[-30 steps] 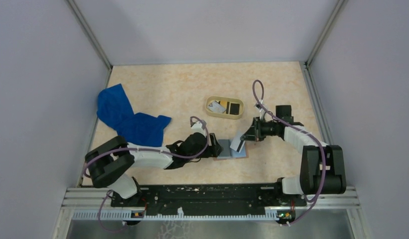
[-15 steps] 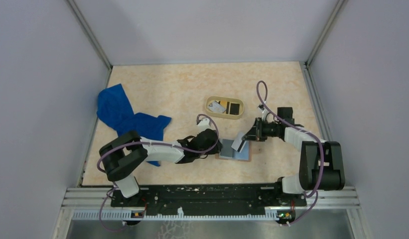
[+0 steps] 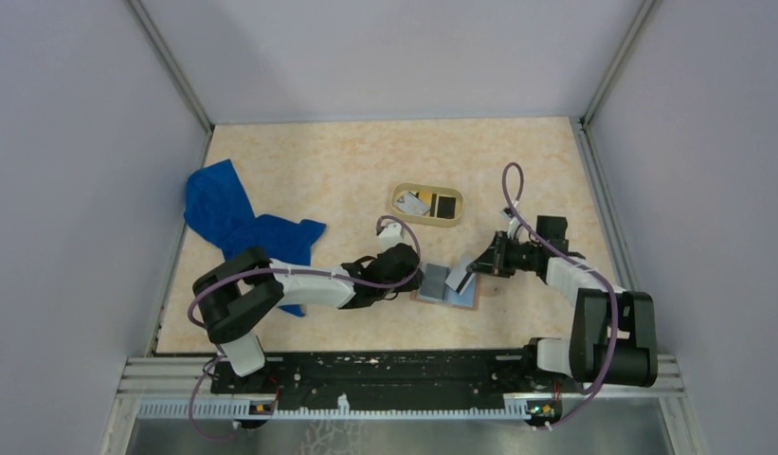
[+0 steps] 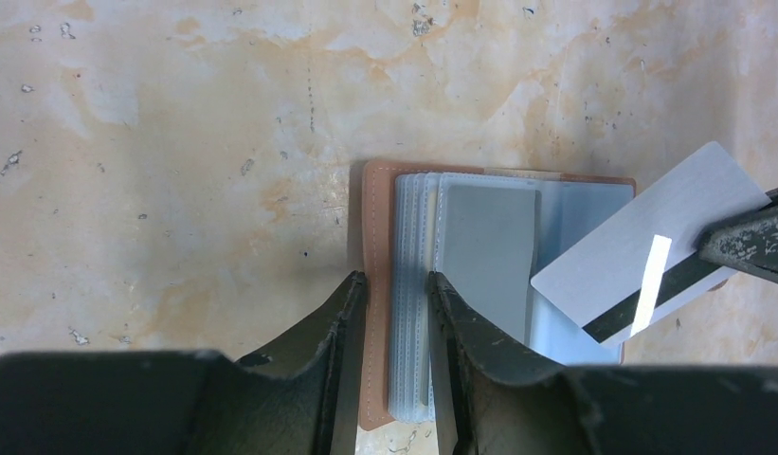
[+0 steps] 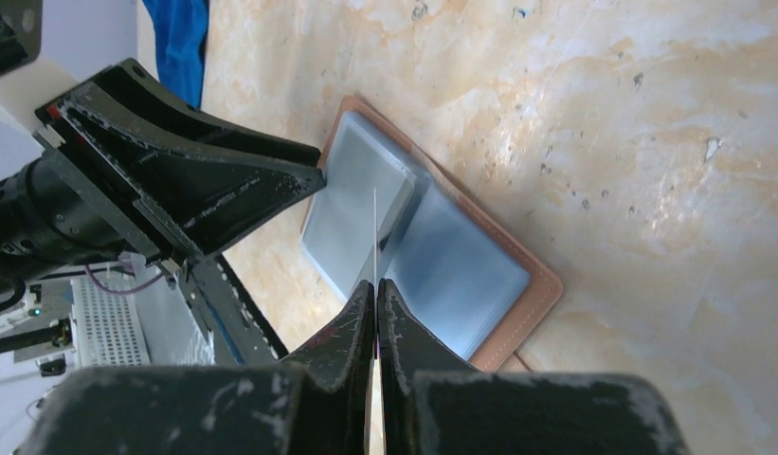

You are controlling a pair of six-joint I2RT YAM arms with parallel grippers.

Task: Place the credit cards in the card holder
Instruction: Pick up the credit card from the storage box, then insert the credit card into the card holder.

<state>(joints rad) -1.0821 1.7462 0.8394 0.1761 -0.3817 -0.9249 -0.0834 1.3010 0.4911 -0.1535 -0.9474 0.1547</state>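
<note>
The card holder (image 3: pixel 461 292) lies open on the table, tan cover down, grey-blue sleeves up (image 4: pixel 489 237) (image 5: pixel 461 275). My left gripper (image 3: pixel 416 282) (image 4: pixel 396 284) is closed on its left edge, the tan cover and several clear sleeves pinched between the fingers. My right gripper (image 3: pixel 477 267) (image 5: pixel 376 284) is shut on a light grey credit card (image 3: pixel 457 276) (image 4: pixel 650 227) with a black stripe. That card hangs tilted over the holder's right half and shows edge-on (image 5: pixel 375 223) in the right wrist view. Three more credit cards, one pale (image 3: pixel 415 203), one yellow and one black (image 3: pixel 446 206), lie in the oval tray.
The tan oval tray (image 3: pixel 427 219) stands behind the holder. A blue cloth (image 3: pixel 243 223) lies crumpled at the left, partly under the left arm. Grey walls enclose the table on three sides.
My left gripper closed on the holder's left edge. My right gripper carried the grey card lower over the holder.
</note>
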